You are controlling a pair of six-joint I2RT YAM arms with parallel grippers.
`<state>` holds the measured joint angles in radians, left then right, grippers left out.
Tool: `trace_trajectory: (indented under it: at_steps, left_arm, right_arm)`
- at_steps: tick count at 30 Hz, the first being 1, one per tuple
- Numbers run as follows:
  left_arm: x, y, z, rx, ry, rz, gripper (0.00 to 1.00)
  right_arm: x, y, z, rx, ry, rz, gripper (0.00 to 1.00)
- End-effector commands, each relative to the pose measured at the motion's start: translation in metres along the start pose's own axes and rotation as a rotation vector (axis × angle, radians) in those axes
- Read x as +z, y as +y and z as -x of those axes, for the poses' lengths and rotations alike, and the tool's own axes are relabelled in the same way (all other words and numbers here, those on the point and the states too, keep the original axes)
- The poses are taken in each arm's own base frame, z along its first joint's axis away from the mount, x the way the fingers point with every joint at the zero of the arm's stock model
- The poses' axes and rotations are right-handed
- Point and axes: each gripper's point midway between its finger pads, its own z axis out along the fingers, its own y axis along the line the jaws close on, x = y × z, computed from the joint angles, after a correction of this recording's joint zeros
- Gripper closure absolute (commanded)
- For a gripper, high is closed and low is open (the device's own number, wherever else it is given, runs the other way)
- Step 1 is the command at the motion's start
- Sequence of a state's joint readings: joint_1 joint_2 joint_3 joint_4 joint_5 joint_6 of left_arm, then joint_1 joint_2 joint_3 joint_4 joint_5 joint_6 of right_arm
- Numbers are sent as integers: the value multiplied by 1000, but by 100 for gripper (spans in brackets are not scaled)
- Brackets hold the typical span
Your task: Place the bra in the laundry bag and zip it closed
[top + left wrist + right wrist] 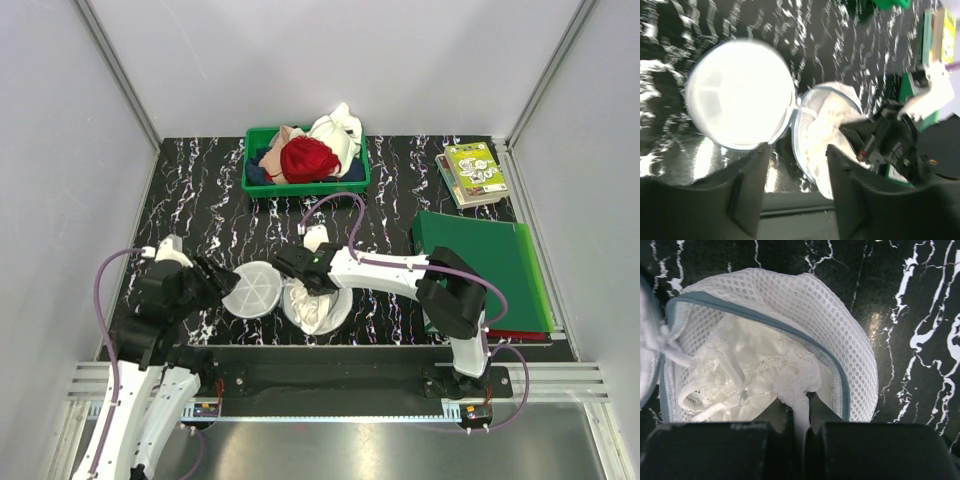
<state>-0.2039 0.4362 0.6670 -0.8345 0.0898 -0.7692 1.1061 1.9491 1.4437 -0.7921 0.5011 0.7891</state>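
The laundry bag lies open on the black marbled table: its lid half [254,289] lies flat on the left, its bowl half [335,312] on the right. The white lacy bra [755,375] is bunched inside the bowl half [840,330], within the grey zip rim [790,332]. My right gripper [801,407] is shut on a fold of the bra, over the bowl; it shows in the top view [300,270]. My left gripper [797,155] is open and empty, raised above the left side of the lid half; it also shows in the top view [212,278].
A green plastic bin [306,185] at the back holds a red bunched garment [308,159] and beige and white cloth. Green folders [480,270] lie at the right, a book [472,172] at the back right.
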Motion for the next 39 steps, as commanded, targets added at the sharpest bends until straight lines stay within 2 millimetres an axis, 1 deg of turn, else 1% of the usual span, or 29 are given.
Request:
trace_trajectory:
  at_steps: [1, 2, 3, 4, 5, 6, 7, 8, 9, 10, 12, 13, 15, 17, 18, 19, 21, 22, 23, 24, 26, 28, 31, 32, 34, 35, 37, 38, 39]
  left_arm:
    - [-14, -1, 35, 24, -139, 55, 35]
    - [-13, -6, 36, 40, -127, 38, 34]
    - [-11, -15, 34, 53, -108, -4, 37]
    - [-8, -35, 28, 68, -62, -111, 45]
    - [0, -43, 19, 64, -5, -153, 53]
    - [4, -52, 11, 53, 46, -207, 66]
    - [13, -63, -8, 40, 139, -307, 71]
    - [19, -66, -17, -5, 190, -328, 76]
    - [28, -63, -29, -17, 249, -321, 81]
    - [36, -62, -36, -20, 270, -328, 84]
    - [45, -63, -50, -32, 329, -335, 87]
    - [47, -73, -51, -25, 338, -379, 89]
    - [51, -80, -67, -25, 396, -402, 89]
    - [61, -88, -74, 0, 419, -403, 90]
    - [61, -93, -83, 28, 442, -413, 90]
    - [71, -92, -89, 30, 453, -388, 90]
    - [78, -90, -103, 20, 492, -381, 92]
    - [86, -88, -105, 16, 484, -361, 92]
    - [94, -80, -113, 19, 507, -322, 94]
    - [101, -75, -115, 26, 507, -298, 96]
    - [117, -57, -117, 55, 487, -209, 97]
    - [125, -50, -117, 61, 473, -169, 98]
    - [137, -41, -122, 61, 484, -126, 98]
    - [140, -37, -125, 63, 492, -108, 98]
    - [143, -33, -126, 65, 489, -94, 99]
    - [144, -32, -128, 65, 492, -91, 99]
    - [146, -27, -130, 68, 494, -78, 100]
    - [147, -26, -130, 68, 495, -74, 100]
    - [147, -25, -131, 70, 495, -71, 100]
  right_arm:
    - [-15, 16, 19, 61, -57, 99, 100]
    - [-15, 18, 19, 59, -53, 108, 100]
    - [-17, 19, 20, 57, -57, 115, 100]
    - [-18, 21, 22, 51, -62, 122, 100]
    - [-18, 22, 23, 49, -59, 129, 100]
    - [-18, 23, 23, 45, -60, 131, 100]
    - [-20, 25, 26, 46, -64, 140, 99]
    - [-21, 26, 26, 44, -63, 145, 96]
    - [-21, 26, 28, 50, -64, 151, 95]
    - [-22, 28, 30, 52, -68, 159, 95]
    - [-22, 28, 31, 54, -64, 169, 92]
    - [-22, 30, 30, 50, -64, 176, 91]
    - [-22, 33, 30, 50, -57, 194, 91]
    - [-22, 37, 30, 54, -55, 216, 90]
    - [-23, 38, 29, 53, -53, 221, 90]
    - [-24, 39, 30, 56, -55, 226, 90]
    - [-25, 40, 29, 56, -48, 236, 89]
    - [-28, 40, 30, 60, -50, 243, 88]
    - [-29, 40, 30, 62, -50, 249, 88]
    - [-33, 40, 32, 66, -53, 257, 87]
    - [-36, 41, 31, 72, -49, 269, 86]
    - [-42, 42, 31, 80, -37, 293, 83]
    - [-52, 47, 29, 90, -15, 341, 68]
    - [-56, 47, 29, 95, -13, 353, 58]
    - [-67, 41, 31, 108, -23, 371, 48]
    - [-79, 37, 37, 119, -46, 387, 38]
    - [-88, 26, 39, 115, -64, 384, 27]
    - [-101, 22, 44, 120, -84, 408, 23]
    - [-104, 16, 43, 107, -85, 408, 17]
